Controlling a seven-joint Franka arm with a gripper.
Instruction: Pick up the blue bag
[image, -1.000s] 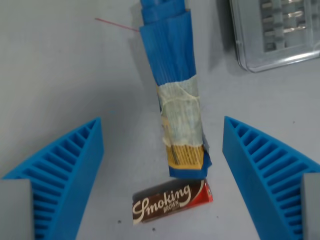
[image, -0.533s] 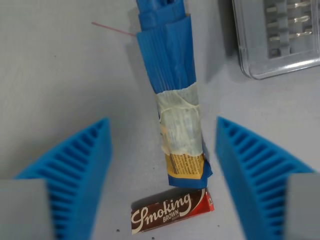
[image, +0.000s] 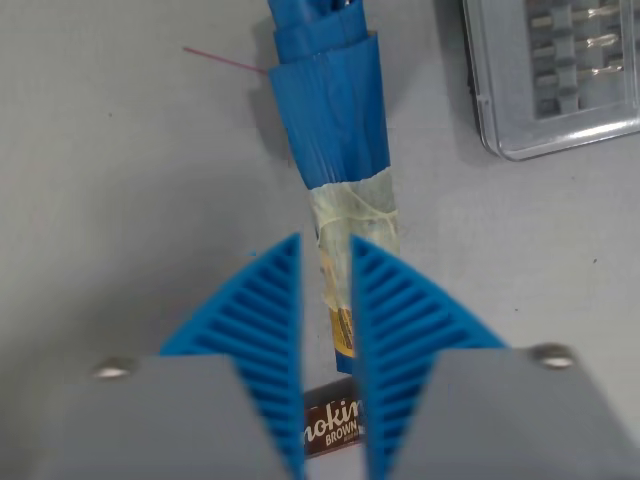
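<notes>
Now your gripper is still closing on the blue bag at centre frame; finish closing and check the grip before lifting straight.

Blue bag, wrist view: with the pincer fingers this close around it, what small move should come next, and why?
Probably finish closing and check the grip. The pincer is still closing on the blue bag, its ribbed fingers either side of the taped lower part with a gap between them. The bag lies on the table, so raising it slightly once gripped would test the hold and clear the brown packet.

Clear plastic case upper right, brown packet under pincer; left side open.
</notes>
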